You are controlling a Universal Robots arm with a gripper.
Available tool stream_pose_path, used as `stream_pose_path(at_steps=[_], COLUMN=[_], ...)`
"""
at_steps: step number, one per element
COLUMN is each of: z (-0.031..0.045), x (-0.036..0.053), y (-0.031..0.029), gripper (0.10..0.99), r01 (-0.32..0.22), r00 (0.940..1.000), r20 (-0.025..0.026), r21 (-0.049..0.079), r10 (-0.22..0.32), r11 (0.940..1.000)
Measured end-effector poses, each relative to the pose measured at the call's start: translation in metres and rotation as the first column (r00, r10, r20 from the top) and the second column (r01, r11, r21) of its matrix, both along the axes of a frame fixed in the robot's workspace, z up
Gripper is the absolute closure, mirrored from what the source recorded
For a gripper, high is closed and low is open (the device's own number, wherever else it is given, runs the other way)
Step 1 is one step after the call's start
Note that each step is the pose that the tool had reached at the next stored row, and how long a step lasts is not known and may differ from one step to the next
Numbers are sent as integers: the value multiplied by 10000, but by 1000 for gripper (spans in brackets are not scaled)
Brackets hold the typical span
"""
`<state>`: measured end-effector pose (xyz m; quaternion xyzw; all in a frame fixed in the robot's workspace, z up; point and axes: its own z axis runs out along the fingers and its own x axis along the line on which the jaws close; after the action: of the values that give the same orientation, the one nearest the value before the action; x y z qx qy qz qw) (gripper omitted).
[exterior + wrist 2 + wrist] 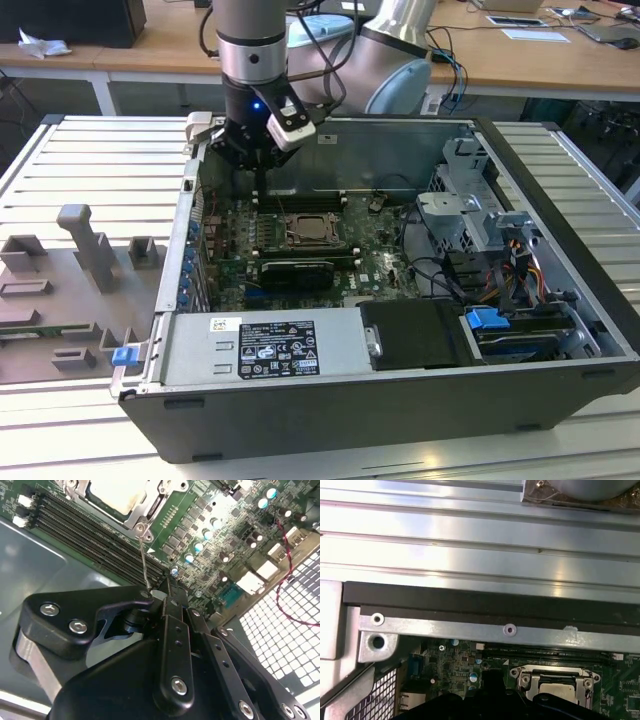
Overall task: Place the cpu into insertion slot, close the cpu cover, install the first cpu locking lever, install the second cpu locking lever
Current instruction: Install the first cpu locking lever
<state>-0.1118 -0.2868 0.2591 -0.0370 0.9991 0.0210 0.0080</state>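
The cpu [308,231] lies pale and flat in the insertion slot [335,222] on the green board. The silver cpu cover [292,228] is down around it. In the second wrist view the cpu [115,492] shows through the cover's [152,505] cut-out. A thin metal locking lever [144,555] rises from the socket's corner to my fingertips. My gripper [167,587] is shut on the lever's end. In the exterior view the gripper [258,165] hangs over the board's back, just to the left of the socket. The first wrist view has the cpu [559,689] and cover [530,680] near the case wall.
Long black memory slots [90,530] run beside the socket. A grey power supply [265,345] fills the case's front, and a drive cage [470,215] with cables stands at the exterior view's right. Grey fixture blocks [85,245] sit outside the case on the left. The case rim [470,630] is close.
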Motion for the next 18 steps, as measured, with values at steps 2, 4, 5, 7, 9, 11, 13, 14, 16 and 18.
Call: stream_pose_path(at_steps=[2,4,5,7,9,11,13,14,16,18], z=[-5,-9,-9,-11,-14,-17,-19,-21,-22,-24], x=[9,15,16,18,25,52,88,117,149,185], y=[4,5,5,5,6,9,11,11,10,10], gripper=[980,980,980,980,980,980,980,980,980,980], r01=[0,2,2,1,-1,0,2,2,1,-1], r00=[10000,10000,10000,10000,10000,10000,10000,10000,10000,10000], r20=[0,-1,-1,0,0,-1,-1,-1,0,-1], r21=[0,-1,-2,-1,-2,-8,-11,-11,-10,-11], r10=[0,-2,-2,-1,1,0,-2,-2,-1,1], r11=[10000,10000,10000,10000,10000,10000,10000,10000,10000,10000])
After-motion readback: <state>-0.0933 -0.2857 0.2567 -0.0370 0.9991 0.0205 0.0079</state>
